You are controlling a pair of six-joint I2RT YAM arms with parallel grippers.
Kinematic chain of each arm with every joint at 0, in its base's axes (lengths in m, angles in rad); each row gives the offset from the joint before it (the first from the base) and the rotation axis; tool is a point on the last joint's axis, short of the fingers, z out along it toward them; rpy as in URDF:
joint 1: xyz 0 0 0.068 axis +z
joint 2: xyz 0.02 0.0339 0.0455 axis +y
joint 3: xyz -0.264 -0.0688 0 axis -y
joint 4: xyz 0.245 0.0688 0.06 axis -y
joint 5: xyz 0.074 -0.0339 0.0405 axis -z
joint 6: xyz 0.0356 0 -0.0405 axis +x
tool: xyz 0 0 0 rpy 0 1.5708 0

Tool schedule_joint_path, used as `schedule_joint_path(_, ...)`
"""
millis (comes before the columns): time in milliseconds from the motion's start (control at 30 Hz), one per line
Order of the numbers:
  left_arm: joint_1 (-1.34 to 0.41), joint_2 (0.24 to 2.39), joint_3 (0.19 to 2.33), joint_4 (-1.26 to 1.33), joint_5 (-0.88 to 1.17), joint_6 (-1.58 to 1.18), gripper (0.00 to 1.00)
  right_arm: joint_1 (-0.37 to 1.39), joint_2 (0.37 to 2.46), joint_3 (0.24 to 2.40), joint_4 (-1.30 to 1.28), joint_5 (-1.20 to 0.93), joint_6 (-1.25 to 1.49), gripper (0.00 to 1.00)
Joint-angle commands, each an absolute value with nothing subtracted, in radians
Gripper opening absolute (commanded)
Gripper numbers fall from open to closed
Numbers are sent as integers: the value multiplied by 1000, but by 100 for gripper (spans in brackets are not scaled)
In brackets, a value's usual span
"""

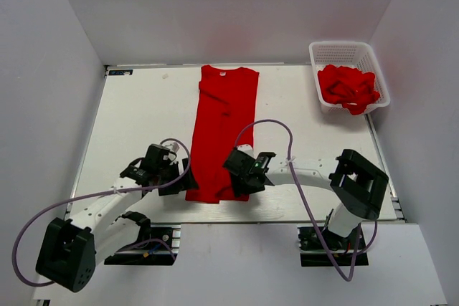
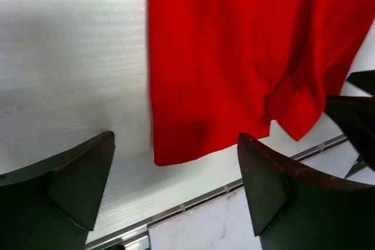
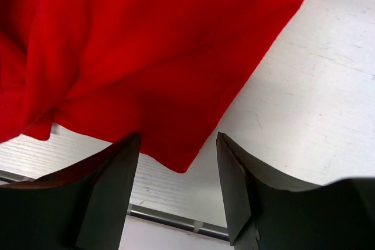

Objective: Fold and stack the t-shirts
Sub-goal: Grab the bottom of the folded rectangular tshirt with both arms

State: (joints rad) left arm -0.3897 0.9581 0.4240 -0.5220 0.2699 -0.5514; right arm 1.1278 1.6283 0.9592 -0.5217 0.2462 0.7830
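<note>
White table [image 1: 143, 120], boxed in by plain white walls [image 1: 215, 5] on 3 sides; metal rail [image 1: 287, 218] ran along the near edge. One red t-shirt [image 1: 222, 127] lay flat in the middle of the table, folded lengthwise into a long strip, collar at the far end, hem by the rail. White mesh basket [image 1: 343, 51] sat at the far right corner w/ a heap of red shirts [image 1: 348, 87] inside, well apart from the strip. Left gripper [image 2: 173, 144] was low over the hem's left corner, jaws spread wide, nothing held. Right gripper [image 3: 177, 144] was at the hem's right corner, jaws also apart, corner tip between them, not pinched. Purple cable [image 1: 287, 134] arched over the table by the right arm.
</note>
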Motion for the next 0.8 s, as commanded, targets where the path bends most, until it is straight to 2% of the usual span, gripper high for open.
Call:
schedule_joint_path(0,-417,991,400,-518,258,-575,93,1120,1638,973,-489,229,807,61)
schedule_joint_path(167,-479,1011,382,-532,212,-615,84,1109,1638,937,-480,216,818,58)
schedule_joint_path(200,-479,1022,371,-532,212,-615,79,1109,1635,934,-474,213,821,58)
schedule_joint_path(400,-528,1069,382,-535,160,-634,71,1104,1625,917,-477,212,822,60)
schedule_joint_path(467,-549,1056,382,-535,150,-644,60,1104,1618,911,-480,219,825,62)
schedule_joint_path(533,-558,1055,382,-566,135,-644,43,1101,1614,904,-476,215,830,58)
schedule_joint_path(567,-558,1055,382,-566,120,-644,38,1103,1608,899,-479,218,833,48)
schedule_joint_path(633,-578,1046,382,-578,120,-653,27,1100,1608,891,-479,215,833,42)
schedule_joint_path(667,-578,1046,382,-578,120,-653,11,1101,1606,887,-477,216,836,34)
schedule_joint_path(700,-589,1046,382,-578,120,-663,0,1100,1606,884,-479,215,838,30)
schedule_joint_path(767,-589,1034,402,-601,91,-672,0,1100,1586,868,-483,221,851,18)
